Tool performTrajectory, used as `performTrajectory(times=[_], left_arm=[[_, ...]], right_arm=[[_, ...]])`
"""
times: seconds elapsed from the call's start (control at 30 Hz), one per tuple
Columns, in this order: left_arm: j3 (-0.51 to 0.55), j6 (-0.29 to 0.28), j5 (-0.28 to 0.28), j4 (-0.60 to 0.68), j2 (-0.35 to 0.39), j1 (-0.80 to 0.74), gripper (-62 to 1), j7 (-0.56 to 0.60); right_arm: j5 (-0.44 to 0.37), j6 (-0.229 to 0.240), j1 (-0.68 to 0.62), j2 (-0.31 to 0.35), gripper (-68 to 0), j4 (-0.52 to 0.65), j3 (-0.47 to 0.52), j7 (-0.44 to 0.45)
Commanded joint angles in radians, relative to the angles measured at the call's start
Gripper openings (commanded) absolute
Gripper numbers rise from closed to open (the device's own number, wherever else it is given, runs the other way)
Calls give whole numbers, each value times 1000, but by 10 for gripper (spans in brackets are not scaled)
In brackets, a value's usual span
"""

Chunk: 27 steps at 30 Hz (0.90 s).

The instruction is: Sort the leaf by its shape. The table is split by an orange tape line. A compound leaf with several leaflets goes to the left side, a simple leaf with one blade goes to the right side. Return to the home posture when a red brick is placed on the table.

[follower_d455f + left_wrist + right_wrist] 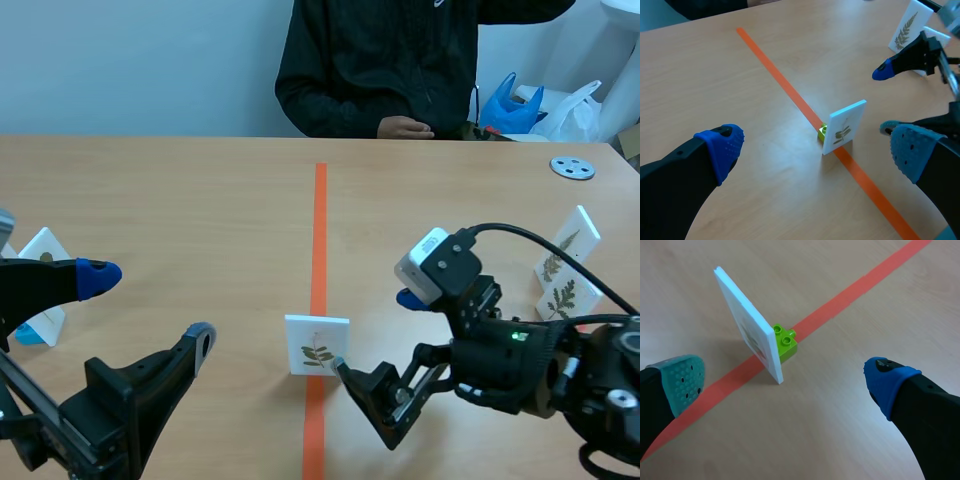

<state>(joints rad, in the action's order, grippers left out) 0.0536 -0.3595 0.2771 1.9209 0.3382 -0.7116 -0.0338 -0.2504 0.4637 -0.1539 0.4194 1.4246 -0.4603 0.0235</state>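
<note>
Just ahead of the right arm's jaws — spread wide and empty — the leaf card (pixel 747 325) is standing upright on the orange tape line (pixel 850 295), a green brick (pixel 785 342) propping it so its several-leaflet print is facing the robot, while the left arm's jaws are hanging open too.

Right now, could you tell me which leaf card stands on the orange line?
The card backed by the green brick, ahead of the right gripper; the other cards stand off the line.
</note>
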Motion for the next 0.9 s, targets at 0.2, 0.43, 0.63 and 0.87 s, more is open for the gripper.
performTrajectory(times=[0.2,0.43,0.63,0.87], left_arm=[[5,-2,10,6,-2,0,14,14],[5,-2,10,6,-2,0,14,15],[5,-2,10,6,-2,0,14,15],[5,-2,10,6,-2,0,14,15]], right_arm=[[95,-5,133,-91,4,-168,-85,124],[140,-21,168,-138,-75,-234,-146,152],[166,-38,168,-143,-265,-237,-189,152],[180,-56,167,-143,-398,-237,-196,147]])
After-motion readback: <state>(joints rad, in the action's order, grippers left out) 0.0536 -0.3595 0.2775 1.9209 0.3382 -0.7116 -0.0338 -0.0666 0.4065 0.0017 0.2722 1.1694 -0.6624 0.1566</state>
